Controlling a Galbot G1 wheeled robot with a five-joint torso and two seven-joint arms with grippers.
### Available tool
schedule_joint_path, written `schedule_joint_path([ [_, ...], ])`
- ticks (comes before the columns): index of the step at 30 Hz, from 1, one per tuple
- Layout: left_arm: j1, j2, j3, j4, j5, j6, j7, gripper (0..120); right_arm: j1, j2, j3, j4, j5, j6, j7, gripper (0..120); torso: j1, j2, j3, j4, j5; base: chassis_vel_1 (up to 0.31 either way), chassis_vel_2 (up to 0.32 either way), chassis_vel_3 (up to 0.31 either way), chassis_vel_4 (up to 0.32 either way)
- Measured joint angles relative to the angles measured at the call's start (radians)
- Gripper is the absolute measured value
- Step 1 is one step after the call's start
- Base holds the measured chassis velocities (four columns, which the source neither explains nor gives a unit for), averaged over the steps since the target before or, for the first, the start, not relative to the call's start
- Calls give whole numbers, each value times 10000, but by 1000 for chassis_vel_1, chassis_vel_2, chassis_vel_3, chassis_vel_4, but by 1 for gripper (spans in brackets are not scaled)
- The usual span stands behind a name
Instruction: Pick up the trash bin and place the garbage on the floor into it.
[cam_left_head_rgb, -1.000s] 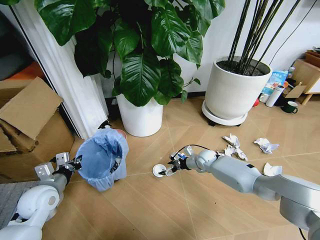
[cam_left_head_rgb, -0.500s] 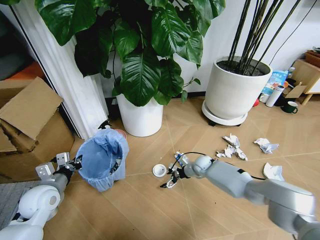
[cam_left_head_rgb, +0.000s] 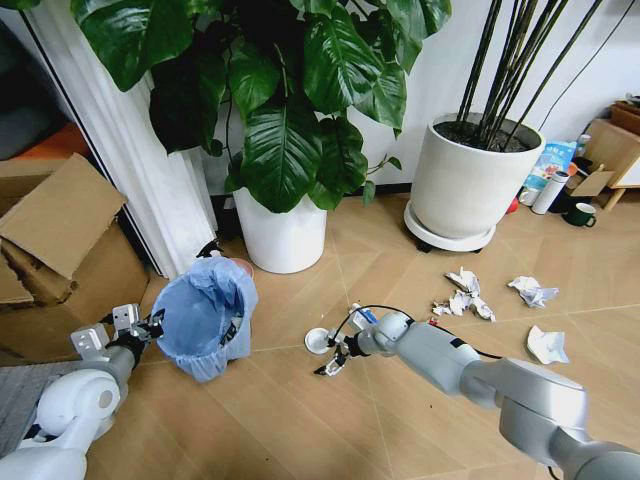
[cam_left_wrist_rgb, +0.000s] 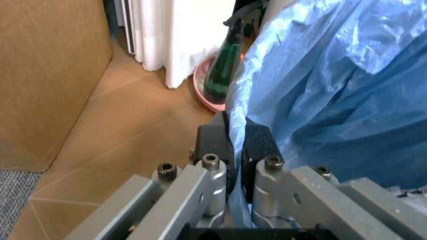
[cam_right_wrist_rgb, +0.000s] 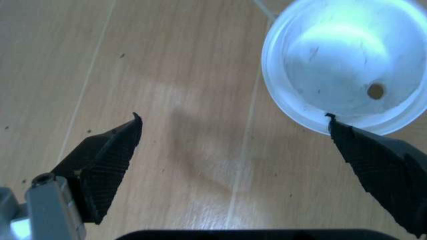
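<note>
Clearly the job is at an early stage: in the head view the trash bin (cam_left_head_rgb: 205, 318) sits at lower left on the floor (cam_left_head_rgb: 290, 420), the left gripper (cam_left_head_rgb: 150, 326) pinching its rim, and its blue bag has something black and white inside, at the right. At centre the right gripper (cam_left_head_rgb: 334, 361) hangs low just beside the white round lid (cam_left_head_rgb: 317, 340), nothing in it. To the right of centre lie crumpled paper wads (cam_left_head_rgb: 462, 294), another wad (cam_left_head_rgb: 530, 290) farther right and one more (cam_left_head_rgb: 545, 344) below it, all well apart from the bin, so every piece is yet to be collected

From the left wrist view, the left gripper (cam_left_wrist_rgb: 235, 145) at lower centre has its fingers pressed together on the blue bag (cam_left_wrist_rgb: 333, 90) at the bin's edge; a green bottle (cam_left_wrist_rgb: 223, 70) stands in a pink dish (cam_left_wrist_rgb: 202, 89) at upper centre

From the right wrist view, the right gripper (cam_right_wrist_rgb: 233, 135) is spread wide over bare planks, one finger tip touching or overlapping the rim of the lid (cam_right_wrist_rgb: 343, 65) at upper right; the lid holds nothing
</note>
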Motion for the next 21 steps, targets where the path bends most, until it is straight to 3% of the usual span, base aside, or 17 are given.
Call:
schedule_joint_path([
  [6, 29, 9, -25, 38, -3, -64, 78, 0, 102, 160, 47, -140, -13, 8, 42, 100, 0, 0, 0, 1, 1, 0, 0, 0, 0],
  [12, 31, 85, -85, 84, -39, -91, 119, 0, 303, -187, -302, 767, 563, -164, -59, 100, 0, 0, 0, 0, 1, 0, 0, 0, 0],
  [21, -41, 66, -61, 123, -44, -97, 128, 0, 528, 254, -335, 34, 589, -109, -72, 100, 0, 0, 0, 1, 1, 0, 0, 0, 0],
])
